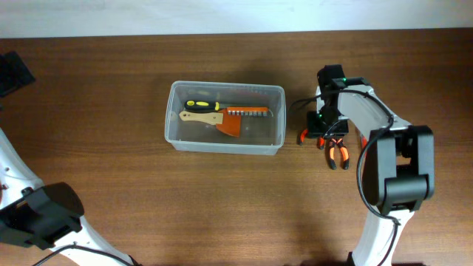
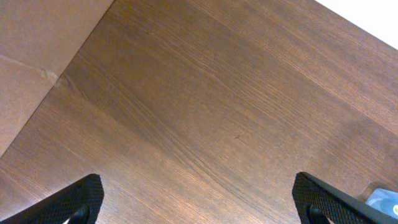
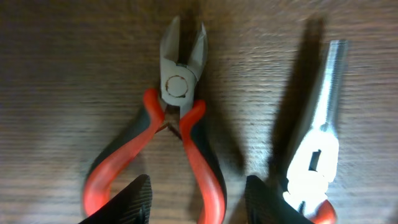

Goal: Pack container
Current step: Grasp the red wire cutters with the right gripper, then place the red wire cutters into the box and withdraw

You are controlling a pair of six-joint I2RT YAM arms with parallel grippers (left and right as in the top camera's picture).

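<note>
The counter (image 1: pixel 111 185) was dark brown with a fine, streaked wood grain. Between the black fingers (image 3: pixel 134 199) of the right hand (image 3: pixel 199 202) lay cutters (image 3: pixel 177 87) with red-and-black handles and a dull grey head. Just beside that hand, pliers (image 3: pixel 323 124) showed bright silver steel with a trace of red at the handle. The left hand (image 2: pixel 199 205) had black, finely dotted fingers (image 2: pixel 78 199). The tub (image 1: pixel 171 137) was clear and milky, and in it were a yellow-and-black screwdriver (image 1: pixel 201 105) and a tan-handled scraper (image 1: pixel 203 117) with an orange blade.

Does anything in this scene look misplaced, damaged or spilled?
Nothing is damaged or spilled. The container stands straight; the cutters and the long-nose pliers lie outside it on the table, under the right gripper.
</note>
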